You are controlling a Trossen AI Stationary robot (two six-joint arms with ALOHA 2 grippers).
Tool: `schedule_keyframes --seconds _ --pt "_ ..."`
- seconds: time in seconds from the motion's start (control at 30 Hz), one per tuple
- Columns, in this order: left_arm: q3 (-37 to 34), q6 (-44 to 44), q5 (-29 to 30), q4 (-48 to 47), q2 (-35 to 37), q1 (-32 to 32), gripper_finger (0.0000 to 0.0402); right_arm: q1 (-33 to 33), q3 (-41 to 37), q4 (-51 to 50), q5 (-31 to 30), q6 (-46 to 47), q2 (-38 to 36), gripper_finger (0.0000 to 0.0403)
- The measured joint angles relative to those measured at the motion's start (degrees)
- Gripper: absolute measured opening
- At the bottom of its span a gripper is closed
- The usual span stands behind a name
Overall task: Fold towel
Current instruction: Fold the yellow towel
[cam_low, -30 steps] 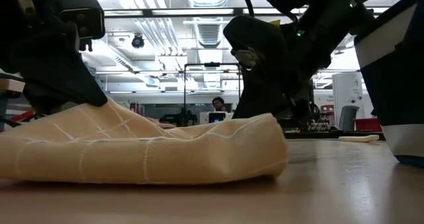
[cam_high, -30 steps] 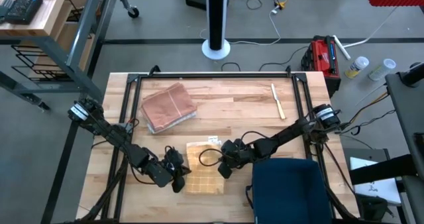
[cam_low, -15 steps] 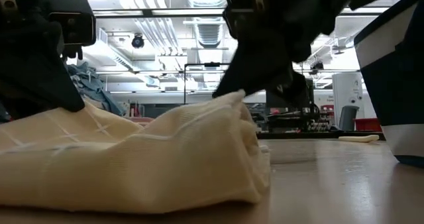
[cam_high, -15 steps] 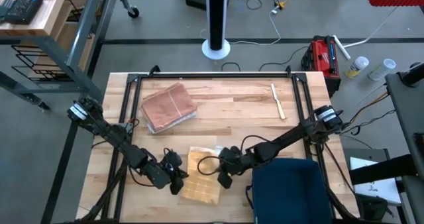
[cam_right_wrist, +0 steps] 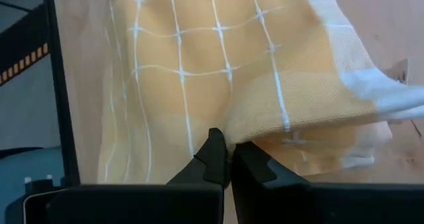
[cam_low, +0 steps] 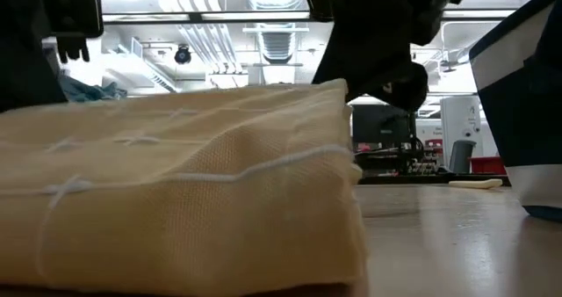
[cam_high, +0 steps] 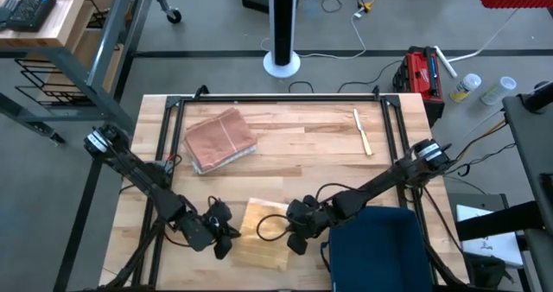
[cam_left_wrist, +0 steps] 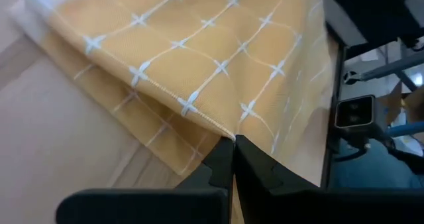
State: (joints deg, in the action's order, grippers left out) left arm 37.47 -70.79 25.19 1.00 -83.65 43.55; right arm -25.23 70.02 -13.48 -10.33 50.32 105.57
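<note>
A yellow towel [cam_high: 262,235] with a white grid lies near the table's front edge, between my two grippers. My left gripper [cam_high: 226,238] is shut on its left side and my right gripper [cam_high: 291,237] is shut on its right side. In the low view the towel [cam_low: 176,191] stands raised as a thick stack, with its lower layers on the wood. The left wrist view shows an upper layer [cam_left_wrist: 199,58] lifted over a lower one [cam_left_wrist: 159,141] that lies on the table. My left gripper pinches the hemmed edge of the towel's upper layer [cam_left_wrist: 225,132] between its two fingers, slanting down from the table's left. That layer is raised off the layer below. My right gripper pinches a bunched fold at the towel's right side [cam_right_wrist: 246,132], slanting down from the right. The cloth there is raised and puckered, and the rest of the towel lies on the table.
A folded pink-brown cloth [cam_high: 220,140] lies at the far left of the table. A pale stick [cam_high: 362,131] lies at the far right. A dark blue bin [cam_high: 373,247] stands at the front right, close to my right arm. Black rails [cam_high: 276,101] frame the table.
Both grippers have moved toward the table's near edge and risen a little, still shut on the towel. The gripped upper layer has been drawn up and toward the near edge, so the towel stands higher and nearer the front; its lower layer has stayed on the wood.
</note>
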Motion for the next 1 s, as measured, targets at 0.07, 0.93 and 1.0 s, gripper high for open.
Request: schedule_keyframes --seconds 0.07,0.93,1.0 --pt "0.0 -1.4 -0.5 -0.1 -1.2 -0.1 0.0 -0.1 0.0 0.0 -0.1 0.7 0.3 0.0" --pt "2.7 -3.9 -3.2 0.7 -6.2 0.0 0.0051 0.4 4.5 -13.9 0.3 2.1 4.6 0.0119" --pt "2.9 -3.7 -4.5 0.6 -6.2 0.0 0.0063 0.3 6.9 -18.1 0.3 1.2 4.6 0.0132"
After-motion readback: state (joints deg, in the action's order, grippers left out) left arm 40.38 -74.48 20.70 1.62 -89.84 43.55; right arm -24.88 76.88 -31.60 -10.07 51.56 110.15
